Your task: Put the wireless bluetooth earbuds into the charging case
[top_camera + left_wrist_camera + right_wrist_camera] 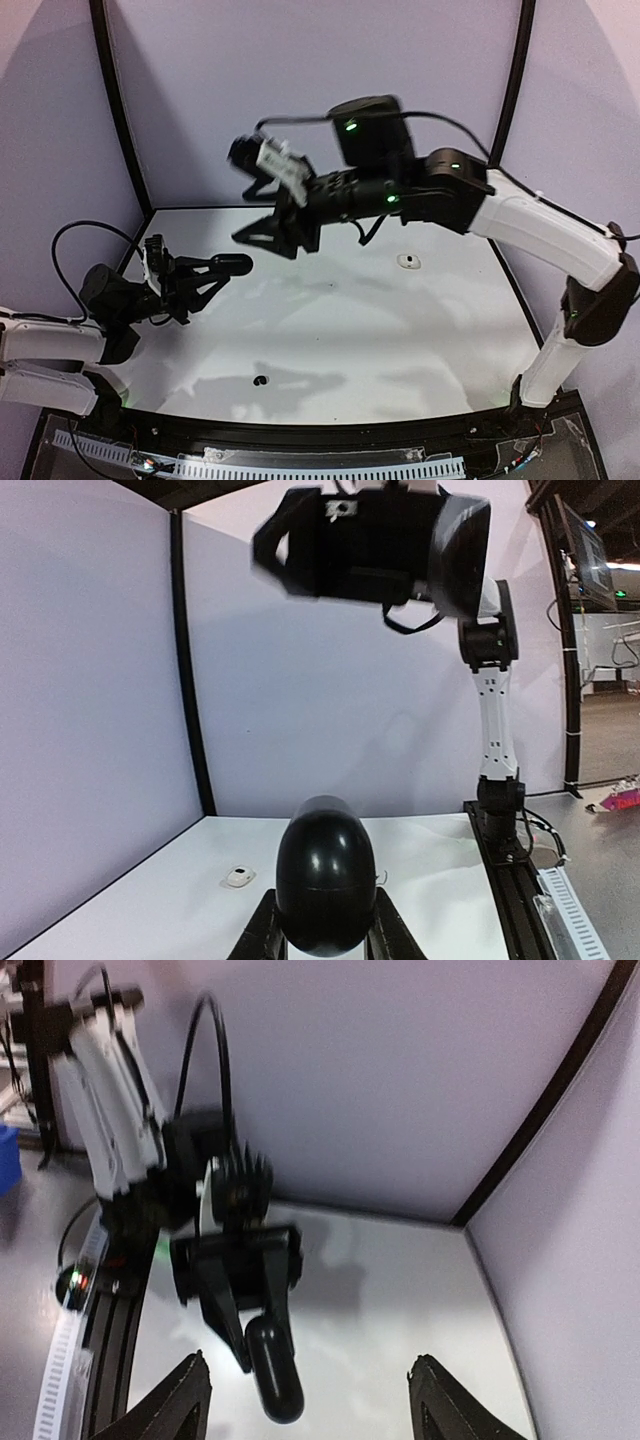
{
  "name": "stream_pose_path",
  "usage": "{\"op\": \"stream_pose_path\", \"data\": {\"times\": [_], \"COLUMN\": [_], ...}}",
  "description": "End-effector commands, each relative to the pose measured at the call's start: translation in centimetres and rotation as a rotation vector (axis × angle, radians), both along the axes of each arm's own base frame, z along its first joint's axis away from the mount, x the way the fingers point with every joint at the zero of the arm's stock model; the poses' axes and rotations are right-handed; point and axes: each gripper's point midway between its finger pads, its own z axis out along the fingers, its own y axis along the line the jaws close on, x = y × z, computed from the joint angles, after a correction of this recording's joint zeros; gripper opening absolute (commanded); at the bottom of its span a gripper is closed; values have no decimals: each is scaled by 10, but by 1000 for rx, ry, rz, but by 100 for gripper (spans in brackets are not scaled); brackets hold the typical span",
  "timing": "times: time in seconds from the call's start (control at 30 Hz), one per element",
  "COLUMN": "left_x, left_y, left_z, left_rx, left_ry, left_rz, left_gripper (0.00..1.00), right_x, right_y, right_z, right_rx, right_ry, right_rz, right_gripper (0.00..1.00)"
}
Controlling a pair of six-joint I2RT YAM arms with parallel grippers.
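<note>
The glossy black, egg-shaped charging case [232, 264] is sitting closed in the left end effector [215, 270], lying level at mid-left of the top view. A black earbud [261, 380] is lying on the surface [420, 340] at lower centre, and a small flat white piece [407, 261] is lying right of centre.

Right jaws: motion-blurred in top and left wrist views, cropped at the latter's upper edge. Black case [325, 885] between left jaws: wholly in frame. White speck [407, 261] on table [450, 330], right of right jaws: too small to identify. Dark speck [261, 380], near side of left jaws: same.
</note>
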Motion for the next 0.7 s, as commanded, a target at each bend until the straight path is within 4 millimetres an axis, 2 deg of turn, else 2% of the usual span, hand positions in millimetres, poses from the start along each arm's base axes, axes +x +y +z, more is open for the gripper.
{"op": "stream_pose_path", "data": {"times": [0.0, 0.1, 0.23, 0.37, 0.43, 0.6, 0.67], "left_x": [9, 8, 8, 6, 1, -7, -10], "left_y": [6, 7, 8, 7, 5, 3, 1], "left_z": [8, 10, 10, 11, 12, 19, 20], "left_rx": [-32, -39, -40, -40, -32, -30, -30], "left_ry": [44, 57, 70, 75, 74, 74, 90], "left_rz": [60, 55, 59, 43, 11, -47, -76], "left_gripper": [1, 1, 1, 1, 1, 1, 1], "right_x": [-7, -1, 4, 12, 12, -1, -4], "right_y": [-27, -33, -24, -7, 3, 14, 18], "right_z": [91, 87, 63, 13, -12, -43, -50], "right_rx": [334, 343, 265, 109, 49, 15, 7], "right_ry": [-17, -9, 29, 94, 127, 171, 192], "right_rz": [11, -25, -34, -63, -44, 51, 69], "right_gripper": [69, 69, 69, 84, 85, 84, 82]}}
